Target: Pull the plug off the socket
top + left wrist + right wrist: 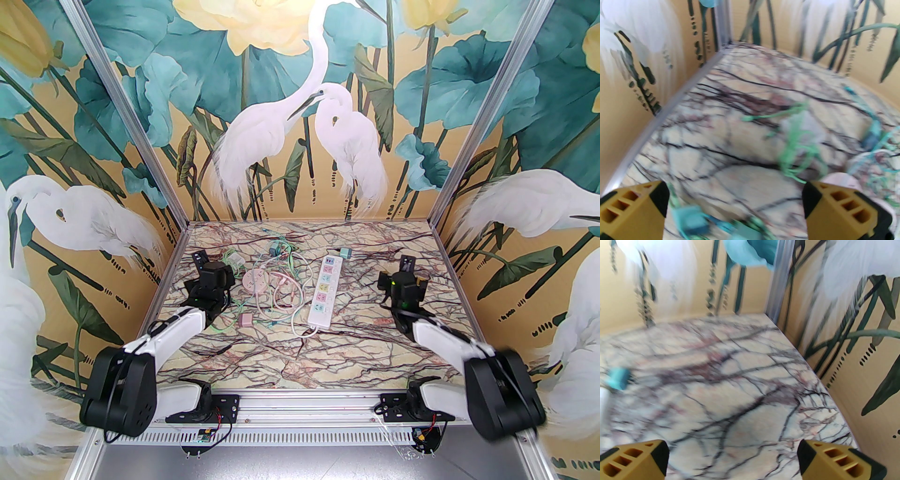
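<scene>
Nearest us, both grippers hang over the marble table [304, 365], left gripper [200, 257] and right gripper [407, 263] spread wide, holding nothing. Between them lies a white power strip [322, 290], beside tangled cables [281, 281]. Just past its far end sits a small teal plug [345, 253] (apparently unplugged). We judge it light, hard and smooth; take its flat sides squarely.

— What sort of place am I driving in?
— A robot lab booth, as far as I can see. Aluminium posts [129, 112] frame wall panels [300, 140] printed with egrets and lotus leaves. The table [300, 356] has a marble-pattern surface.
— And the rig?
— My left arm [173, 328] and right arm [440, 342] are bolted to a metal rail [304, 405] at the near edge, with bare circuit boards [205, 437] and wires below.
</scene>
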Tool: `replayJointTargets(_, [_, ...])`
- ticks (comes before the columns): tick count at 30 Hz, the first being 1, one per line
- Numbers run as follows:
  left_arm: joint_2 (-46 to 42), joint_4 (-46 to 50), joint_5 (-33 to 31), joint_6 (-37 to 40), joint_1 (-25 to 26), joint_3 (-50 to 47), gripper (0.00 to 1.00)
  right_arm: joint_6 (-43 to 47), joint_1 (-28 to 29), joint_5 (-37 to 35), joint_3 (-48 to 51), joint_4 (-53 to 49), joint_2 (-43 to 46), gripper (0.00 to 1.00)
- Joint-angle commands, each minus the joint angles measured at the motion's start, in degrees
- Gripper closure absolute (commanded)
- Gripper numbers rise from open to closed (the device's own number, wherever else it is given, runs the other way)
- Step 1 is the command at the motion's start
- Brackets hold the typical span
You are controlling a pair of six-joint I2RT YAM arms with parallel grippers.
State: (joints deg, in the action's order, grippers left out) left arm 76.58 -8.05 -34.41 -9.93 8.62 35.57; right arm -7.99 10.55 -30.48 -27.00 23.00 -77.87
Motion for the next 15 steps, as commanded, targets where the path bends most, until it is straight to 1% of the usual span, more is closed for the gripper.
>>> replayJointTargets(1, [5.74, -12.49, -1.08, 8.10, -1.49, -3.34, 0.00, 2.70, -1.62, -1.08, -0.66, 9.53, -3.93, 0.01])
replayJointTargets(2, [6.56, -10.34, -0.95, 7.12, -1.72, -1.87, 0.00, 3.04, -2.25, 0.58, -0.94, 9.88, -4.23, 0.01])
replayJointTargets(3, [7.42, -12.63, 0.03, 7.38, -1.95, -1.99, 0.00, 3.12, -3.15, 2.28, -0.72, 11.28, -4.48, 0.01])
replayJointTargets(4, [7.72, -14.98, 2.83, 8.55, -1.94, -2.34, 0.01, 2.75, -4.29, 3.92, -0.52, 11.95, -4.49, 0.01])
replayJointTargets(6, [7.70, -22.72, 5.83, 10.38, -2.12, -4.90, 0.00, 1.50, -7.15, 7.50, -0.34, 12.34, -4.53, 0.01])
replayJointTargets(8, [8.01, -31.12, 8.12, 10.23, -2.83, -7.86, 0.00, 0.27, -9.78, 12.05, 0.06, 13.17, -4.51, 0.01])
replayJointTargets(9, [9.25, -36.94, 10.23, 10.00, -3.48, -10.12, 0.00, 0.06, -10.52, 13.58, 2.18, 18.52, -5.69, 0.01])
replayJointTargets(10, [10.60, -41.73, 10.91, 11.19, -3.61, -11.30, 0.00, 0.40, -11.33, 15.78, 4.86, 26.16, -7.63, 0.01])
replayJointTargets(11, [10.07, -39.12, 12.35, 10.60, -3.59, -10.69, 0.01, 1.00, -11.49, 18.21, 5.57, 26.13, -7.22, 0.01])
replayJointTargets(12, [9.92, -38.68, 13.11, 10.65, -3.70, -10.80, 0.00, 1.74, -11.45, 21.02, 5.88, 26.04, -7.08, 0.01])
replayJointTargets(13, [10.41, -41.32, 13.11, 11.42, -3.70, -11.39, 0.01, 2.09, -11.43, 22.15, 6.93, 29.38, -8.69, 0.01])
replayJointTargets(14, [9.91, -40.38, 13.53, 10.71, -3.70, -11.54, 0.01, 2.55, -11.45, 22.46, 8.02, 34.54, -11.13, 0.01])
replayJointTargets(15, [9.80, -41.53, 14.33, 10.87, -3.85, -12.37, 0.00, 2.44, -11.34, 21.58, 9.02, 37.12, -11.61, 0.01])
